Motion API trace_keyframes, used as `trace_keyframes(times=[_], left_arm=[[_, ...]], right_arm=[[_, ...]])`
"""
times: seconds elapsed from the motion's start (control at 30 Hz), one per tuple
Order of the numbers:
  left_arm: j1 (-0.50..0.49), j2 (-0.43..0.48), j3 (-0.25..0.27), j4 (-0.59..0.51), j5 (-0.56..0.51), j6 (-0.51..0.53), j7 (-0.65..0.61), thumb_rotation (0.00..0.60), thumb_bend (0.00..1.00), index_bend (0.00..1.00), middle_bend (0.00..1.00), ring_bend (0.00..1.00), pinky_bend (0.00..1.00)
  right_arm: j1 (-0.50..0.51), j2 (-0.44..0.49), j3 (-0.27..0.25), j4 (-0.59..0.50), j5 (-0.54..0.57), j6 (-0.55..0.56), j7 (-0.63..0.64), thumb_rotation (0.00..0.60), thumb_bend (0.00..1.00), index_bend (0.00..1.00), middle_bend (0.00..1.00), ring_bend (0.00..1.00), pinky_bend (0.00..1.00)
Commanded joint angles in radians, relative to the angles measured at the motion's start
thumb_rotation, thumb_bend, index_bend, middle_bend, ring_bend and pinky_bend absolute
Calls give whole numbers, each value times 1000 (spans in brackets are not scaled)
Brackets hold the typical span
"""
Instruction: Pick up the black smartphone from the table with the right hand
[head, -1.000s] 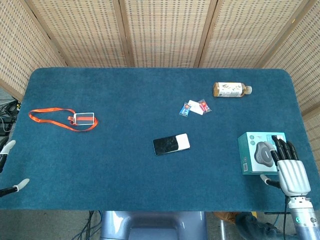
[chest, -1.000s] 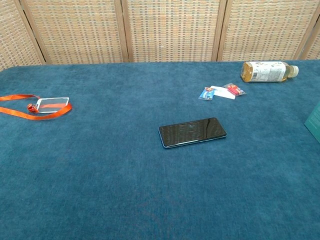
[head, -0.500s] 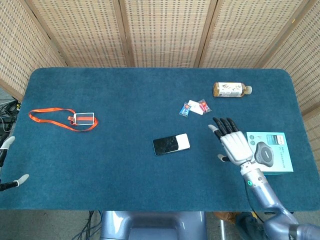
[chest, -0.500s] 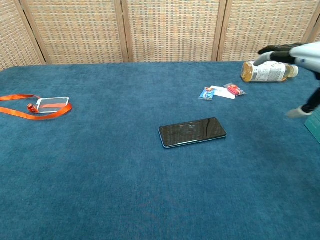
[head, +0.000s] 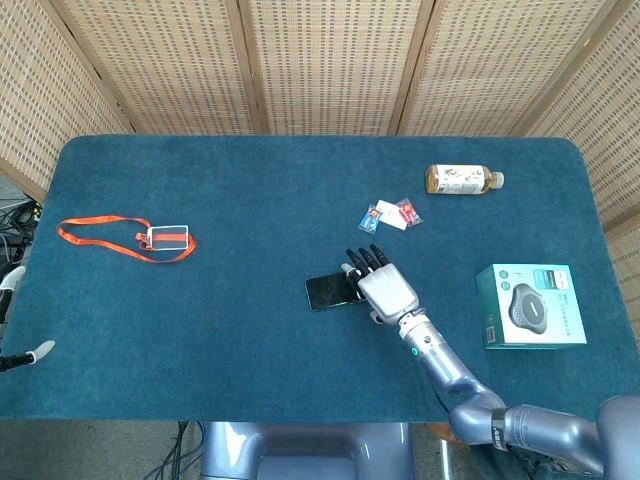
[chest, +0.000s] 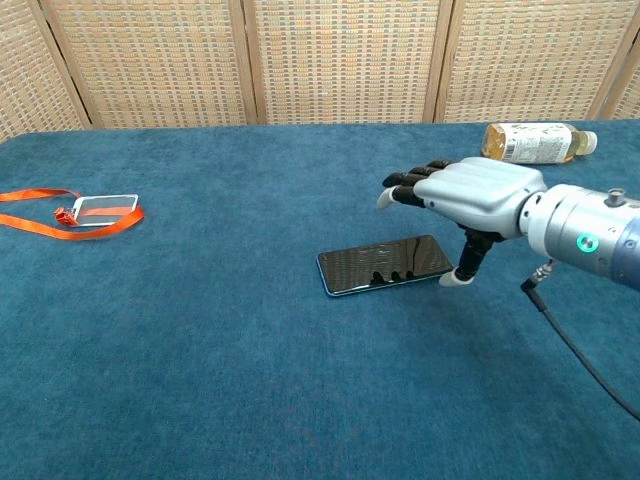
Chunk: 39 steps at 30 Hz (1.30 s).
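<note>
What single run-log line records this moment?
right robot hand: open, above flat black smartphone | smartphone: on blue table, not gripped | left robot hand: table edge

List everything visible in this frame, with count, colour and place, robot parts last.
Black smartphone: one, black, flat near the table's middle, under the right hand's fingers.
Lanyard with badge holder: one, orange strap with a clear holder, far left of the table.
Bottle: one, amber with a white cap, lying on its side at the back right.
Small packets: a few, blue, white and red, left of the bottle and a little in front.
Box: one, teal with a grey round device pictured, right edge.
Table: one, dark blue cloth.
Screen: woven tan panels behind.
Right hand: one, silver with black fingers, open above the phone.
Left hand: only white fingertips showing at the left edge.
</note>
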Motion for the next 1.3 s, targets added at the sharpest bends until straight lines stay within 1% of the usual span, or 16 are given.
trace_keyframes(times=[0.03,0.17,0.33,0.53,0.7,0.93,1.17,1.27,1.3], left_arm=[[-3,-3,-3,2,-8,-6,4,600,0,0,0,0,0],[-7,-6,-4,3,-15,-12,11,600,0,0,0,0,0],[-8,-6,-5,5,-20,-15,11,600,0,0,0,0,0],[-7,-5,-4,5,-19,-11,9,600,0,0,0,0,0],[-5,-4,-4,5,-19,-8,6,600,0,0,0,0,0],[-6,-2,-5,8,-23,-13,-2,600,0,0,0,0,0],[-4,-2,-3,5,-19,-7,-2,600,0,0,0,0,0],[-3,-1,-3,5,-19,-7,-6,600,0,0,0,0,0],[-3,0,-3,6,-18,-8,-7,600,0,0,0,0,0]], right_arm=[[22,-42,-14,41,-3,-6,-19,600,385,158,66,0,0],[48,-101,-14,122,-8,-7,-32,600,388,166,72,0,0],[64,-147,-10,193,1,-8,-34,600,394,177,77,5,0],[78,-185,-17,261,12,-14,-46,600,434,189,82,7,0],[82,-196,-23,276,15,-16,-55,600,439,190,82,10,0],[78,-191,-33,261,6,0,-52,600,439,200,85,19,0],[85,-219,-39,305,6,-4,-52,600,441,201,87,19,0],[91,-239,-35,336,10,-7,-58,600,497,219,89,19,0],[93,-245,-33,344,14,-10,-59,600,549,241,92,19,0]])
